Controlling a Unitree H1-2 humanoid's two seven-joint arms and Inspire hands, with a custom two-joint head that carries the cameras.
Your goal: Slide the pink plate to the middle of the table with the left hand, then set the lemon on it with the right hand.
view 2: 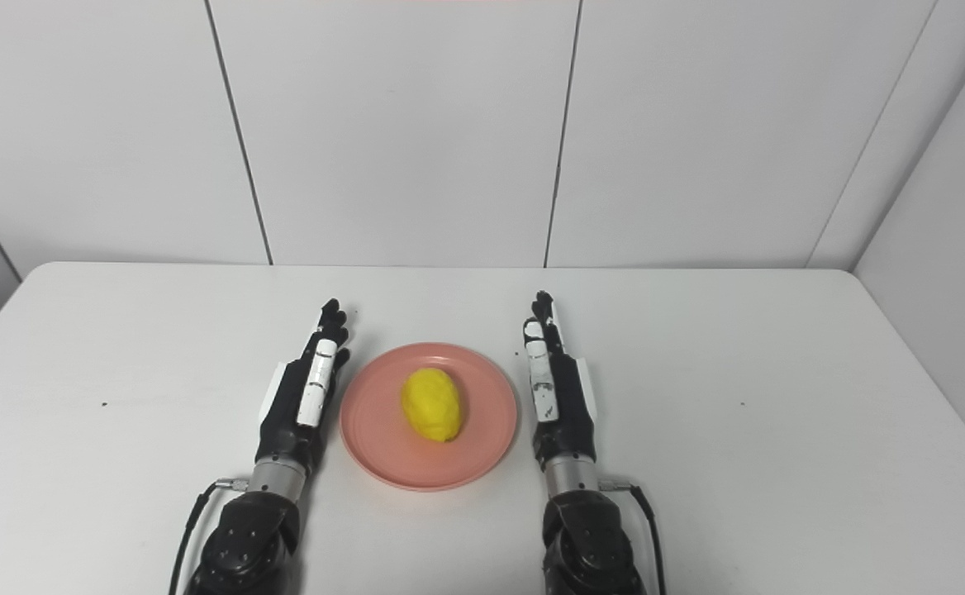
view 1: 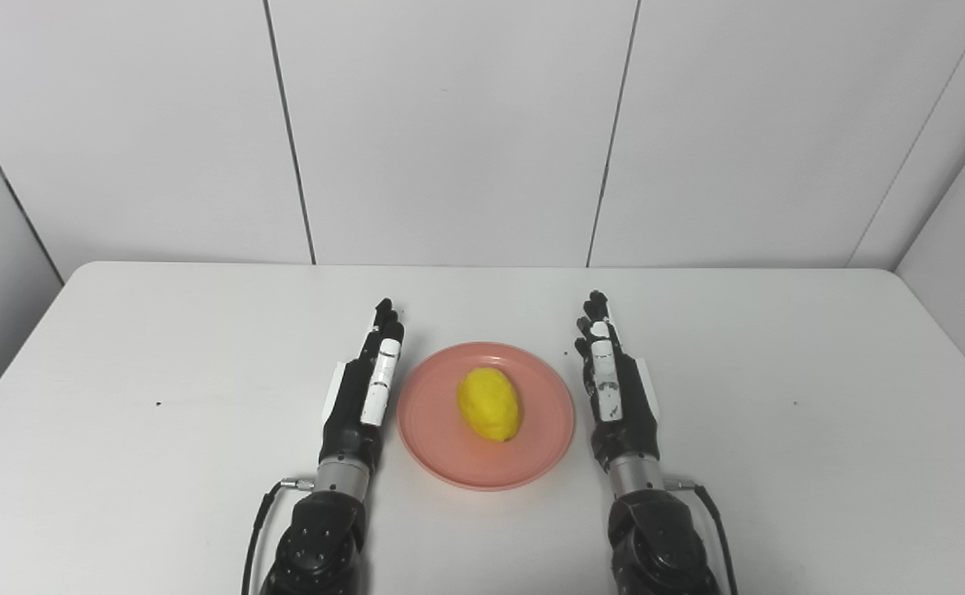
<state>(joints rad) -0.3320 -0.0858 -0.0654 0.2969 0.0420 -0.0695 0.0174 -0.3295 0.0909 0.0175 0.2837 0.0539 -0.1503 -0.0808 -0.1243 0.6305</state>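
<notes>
Both black robot hands, left hand (view 1: pixel 364 388) and right hand (view 1: pixel 617 388), are lying spread and empty, flanking the round pink plate (view 1: pixel 437 430) carrying the yellow lemon (view 1: pixel 489 403) on the white worktop (view 1: pixel 160 355).

Both forearms (view 1: pixel 317 537) cut off below.

both arms are black, ending in rounded forearm housings dotted with small screws at the bottom of the frame. a short silver metal collar joins each to its hand. the left hand (view 1: pixel 363 395) and right hand (view 1: pixel 616 395) are black with white finger segments and white side plates. a thin black cable loops from each wrist.
</notes>
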